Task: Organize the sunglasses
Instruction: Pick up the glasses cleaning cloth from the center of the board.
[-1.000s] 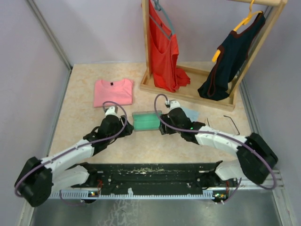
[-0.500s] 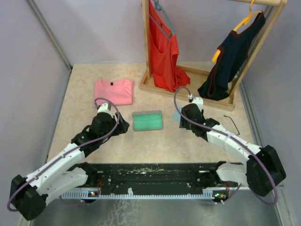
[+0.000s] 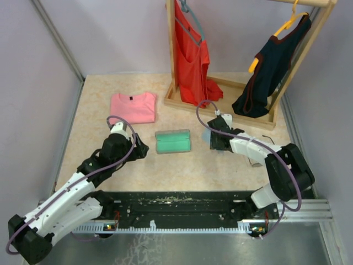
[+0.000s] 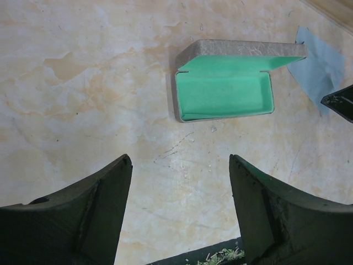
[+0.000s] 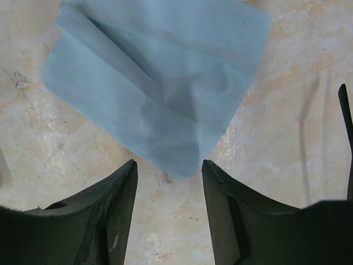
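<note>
Under right end effector (image 5: pixel 168 163): cloth (image 5: pixel 157 83), overhead seemingly hidden.

Right gripper (image 5: pixel 168 165) is hovering over the beige marbled table (image 5: pixel 287 99), its two dark fingers (image 5: pixel 99 221) standing apart and gripping nothing. A light blue cloth (image 5: pixel 160 83) is lying creased on the table, its near corner pointing into the gap between them. A thin dark bar (image 5: pixel 345 118) is showing at the right edge
</note>
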Robot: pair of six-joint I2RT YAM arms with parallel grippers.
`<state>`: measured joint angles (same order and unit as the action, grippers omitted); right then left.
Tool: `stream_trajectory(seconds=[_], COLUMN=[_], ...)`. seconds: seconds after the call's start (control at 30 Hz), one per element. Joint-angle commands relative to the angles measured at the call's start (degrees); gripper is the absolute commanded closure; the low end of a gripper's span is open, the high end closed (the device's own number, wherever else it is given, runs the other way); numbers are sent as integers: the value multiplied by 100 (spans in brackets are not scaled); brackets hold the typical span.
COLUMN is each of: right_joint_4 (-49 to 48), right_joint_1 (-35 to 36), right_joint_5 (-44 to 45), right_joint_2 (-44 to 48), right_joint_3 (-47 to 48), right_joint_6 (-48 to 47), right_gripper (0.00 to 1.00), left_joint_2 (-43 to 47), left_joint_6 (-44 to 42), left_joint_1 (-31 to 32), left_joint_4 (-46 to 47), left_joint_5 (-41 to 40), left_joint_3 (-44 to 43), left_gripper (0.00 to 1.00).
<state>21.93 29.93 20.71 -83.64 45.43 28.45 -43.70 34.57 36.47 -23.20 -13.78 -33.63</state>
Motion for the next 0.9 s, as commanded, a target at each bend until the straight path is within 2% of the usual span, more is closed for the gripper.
stream_trajectory(seconds=[0.0, 0.87], right_joint_4=[-74, -167], right_joint_1=[-22, -210], right_joint_5=[72, -97], right_joint_2=[-197, -480], right_joint_3=[350, -232], right_joint_6=[-11, 381], right_gripper=[50, 66], left_joint_2=[134, 246], left_joint_6=[-50, 15], left_joint_1=[-43, -39], left_joint_4=[-97, -164], left_joint_5=[40, 146], left_joint_3=[-75, -25], left_gripper=[23, 23])
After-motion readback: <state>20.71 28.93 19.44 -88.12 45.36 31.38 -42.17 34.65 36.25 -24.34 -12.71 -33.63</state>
